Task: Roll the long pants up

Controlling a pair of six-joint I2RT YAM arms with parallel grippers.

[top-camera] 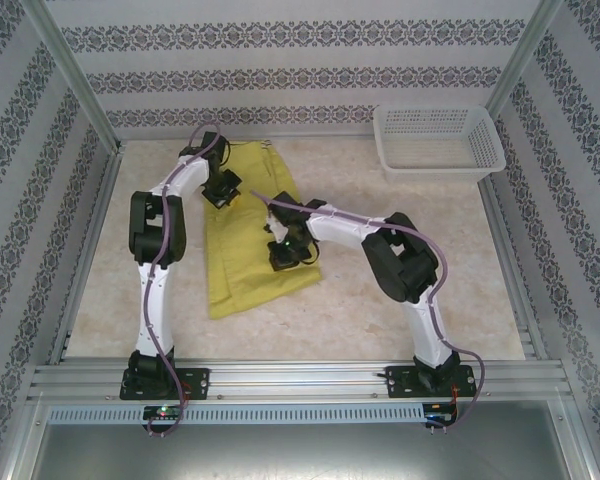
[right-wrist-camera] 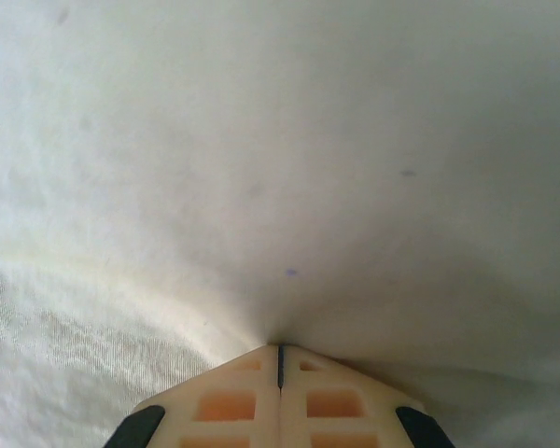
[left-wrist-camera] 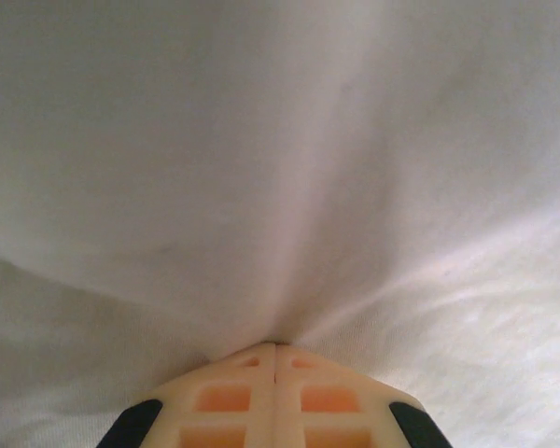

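Note:
The long pants (top-camera: 245,270) lie flat on the table as a yellow-green strip running from the back down toward the front. My left gripper (top-camera: 223,192) sits on their upper left edge, and my right gripper (top-camera: 283,258) near the middle of their width lower down. In the left wrist view the left gripper (left-wrist-camera: 275,347) is shut, with pale cloth (left-wrist-camera: 280,168) puckering in creases toward its tips. The right wrist view shows the right gripper (right-wrist-camera: 280,350) shut the same way, with cloth (right-wrist-camera: 280,168) gathered into a fold at its tips.
A white mesh basket (top-camera: 438,168) stands at the back right corner. Bare marbled tabletop (top-camera: 380,320) spreads right of the pants and in front of them. Patterned walls and metal posts enclose the table, with a rail (top-camera: 300,380) along the near edge.

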